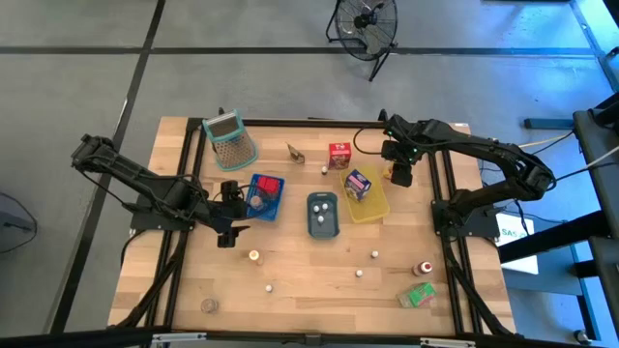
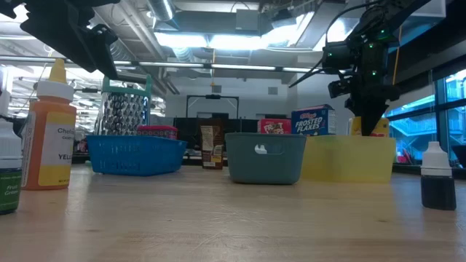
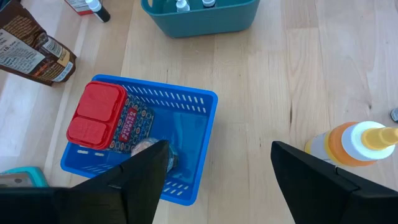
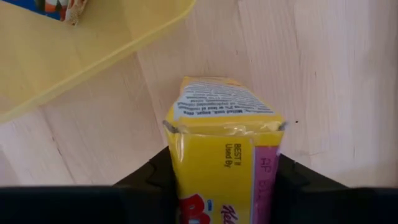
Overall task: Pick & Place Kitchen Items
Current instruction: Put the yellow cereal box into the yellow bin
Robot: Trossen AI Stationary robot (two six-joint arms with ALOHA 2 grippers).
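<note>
A yellow carton point(image 4: 221, 155) stands on end just right of the yellow tray point(image 1: 379, 205), with my right gripper point(image 1: 399, 176) above it, fingers down and closing on its sides. A blue-purple carton point(image 1: 359, 182) lies in the yellow tray. My left gripper point(image 3: 217, 155) hangs open over the table just left of the blue tray point(image 1: 263, 196), touching nothing. That tray holds a red-lidded carton point(image 3: 99, 115). A red carton point(image 1: 339, 155) stands on the table behind the trays. My right gripper is closing on the yellow carton with its two fingers, one at each broad face point(image 4: 174, 155), just below the carton's top end. The fingers come from above, pointing down. The carton stands upright; the yellow tray hides its lower end in the low view.
A grey-blue tray point(image 1: 322, 215) sits between the blue and yellow trays. The green-rimmed grater point(image 1: 231, 140) and a brown bag point(image 1: 295, 153) stand at the far side. A green carton point(image 1: 418, 295), a red-capped bottle point(image 1: 423, 268) and small white-capped bottles point(image 1: 359, 274) lie on the near half.
</note>
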